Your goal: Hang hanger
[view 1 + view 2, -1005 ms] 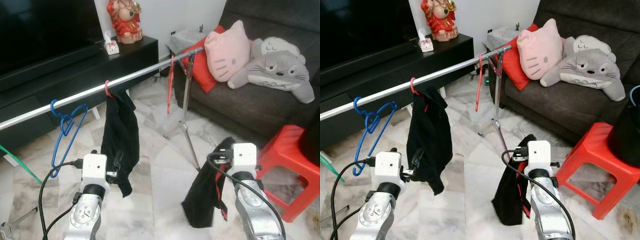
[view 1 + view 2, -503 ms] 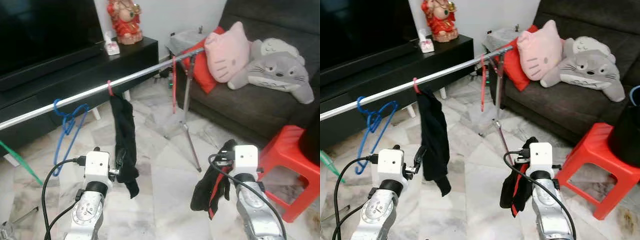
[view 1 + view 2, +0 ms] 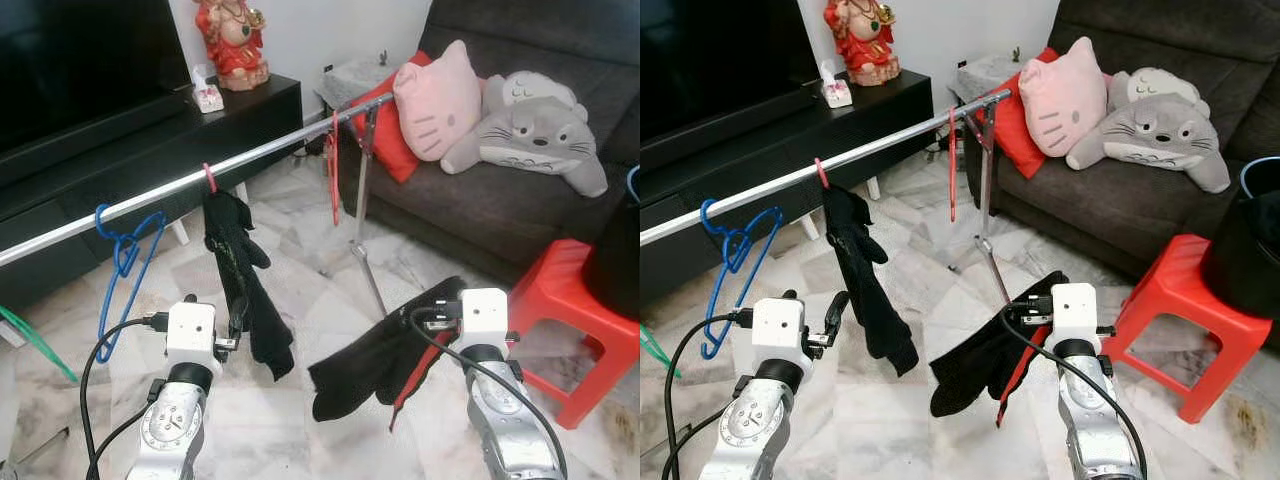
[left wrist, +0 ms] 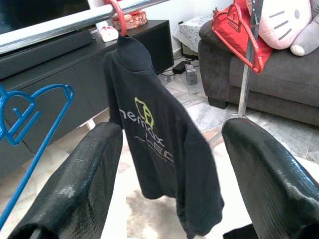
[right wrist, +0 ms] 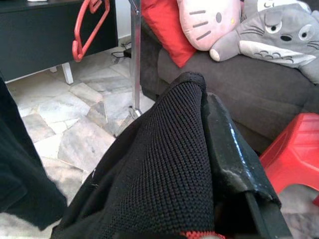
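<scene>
Black garment (image 3: 365, 362) with red trim (image 3: 408, 375) — pinched in the right gripper (image 3: 1038, 305), now swung out sideways, not hanging limp | still below and off the rail (image 3: 250, 155) | left gripper (image 4: 169, 164) spread wide, empty, facing the hung shirt (image 4: 159, 144) | hanging not yet done

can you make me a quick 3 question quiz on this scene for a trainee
1. True or false: the left gripper has its fingers open.
2. What does the right gripper hold? A) blue wire hanger B) black knit garment with red trim C) pink cat cushion
3. Fill in: the black printed t-shirt hangs from the silver metal ____.

Key: 1 true; 2 B, black knit garment; 3 rail.
</scene>
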{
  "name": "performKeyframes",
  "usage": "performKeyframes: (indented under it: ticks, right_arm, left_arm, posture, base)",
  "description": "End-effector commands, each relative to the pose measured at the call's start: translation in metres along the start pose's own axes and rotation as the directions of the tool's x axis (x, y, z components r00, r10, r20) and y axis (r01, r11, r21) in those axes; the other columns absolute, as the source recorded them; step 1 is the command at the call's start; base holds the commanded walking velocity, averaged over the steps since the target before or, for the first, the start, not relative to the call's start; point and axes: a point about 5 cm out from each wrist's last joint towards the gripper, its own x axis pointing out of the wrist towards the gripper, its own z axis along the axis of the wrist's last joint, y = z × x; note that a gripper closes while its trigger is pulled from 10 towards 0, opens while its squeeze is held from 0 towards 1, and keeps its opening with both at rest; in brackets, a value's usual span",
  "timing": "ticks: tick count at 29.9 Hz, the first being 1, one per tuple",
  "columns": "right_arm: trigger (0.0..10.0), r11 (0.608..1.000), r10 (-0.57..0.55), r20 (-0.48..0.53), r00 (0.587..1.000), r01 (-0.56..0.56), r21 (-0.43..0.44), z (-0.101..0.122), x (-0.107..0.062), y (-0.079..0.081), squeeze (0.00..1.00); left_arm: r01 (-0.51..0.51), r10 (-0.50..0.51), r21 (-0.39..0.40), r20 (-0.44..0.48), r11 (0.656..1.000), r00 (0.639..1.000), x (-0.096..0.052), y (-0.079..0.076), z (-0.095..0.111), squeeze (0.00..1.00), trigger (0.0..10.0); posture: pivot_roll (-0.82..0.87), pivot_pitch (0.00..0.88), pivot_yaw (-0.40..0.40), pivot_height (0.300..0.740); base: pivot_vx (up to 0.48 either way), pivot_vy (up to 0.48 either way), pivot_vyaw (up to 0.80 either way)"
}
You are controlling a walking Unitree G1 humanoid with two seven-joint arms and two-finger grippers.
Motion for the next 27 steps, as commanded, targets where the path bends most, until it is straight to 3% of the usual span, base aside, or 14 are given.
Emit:
performKeyframes:
  ticks: [1,11,18,27]
  right_arm:
    - [10.0,1.0,0.0,0.033,0.999,0.0,0.012,0.0067,0.0035,0.0013,0.0]
    - [10.0,1.0,-0.005,0.029,1.0,0.004,0.008,0.0055,0.0042,-0.0014,0.0]
    - [10.0,1.0,-0.004,0.029,1.0,0.003,0.01,0.0053,0.0042,-0.001,0.0]
    - [10.0,1.0,-0.005,0.024,1.0,0.004,0.011,0.0037,0.0033,-0.0007,0.0]
  left_arm:
    - [0.0,0.0,-0.001,-0.008,1.0,1.0,0.0008,0.0016,0.0002,0.0,10.0]
    - [-0.004,0.004,0.002,-0.005,1.0,1.0,0.0001,0.0025,0.0011,0.0,10.0]
    - [-0.004,0.004,-0.001,-0.006,1.0,1.0,-0.0005,0.0023,0.0011,0.0,10.0]
    - [-0.003,0.003,-0.002,-0.007,1.0,1.0,-0.0003,0.0026,0.0012,0.0,10.0]
  posture:
    - [-0.15,0.0,0.07,0.74]
    - [-0.15,0.0,0.071,0.74]
    - [-0.15,0.0,0.072,0.74]
    - [-0.15,0.0,0.073,0.74]
  base:
    - [0.0,0.0,0.0]
    - [0.0,0.111,0.0]
    - [0.0,-0.11,0.0]
    - [0.0,0.287,0.0]
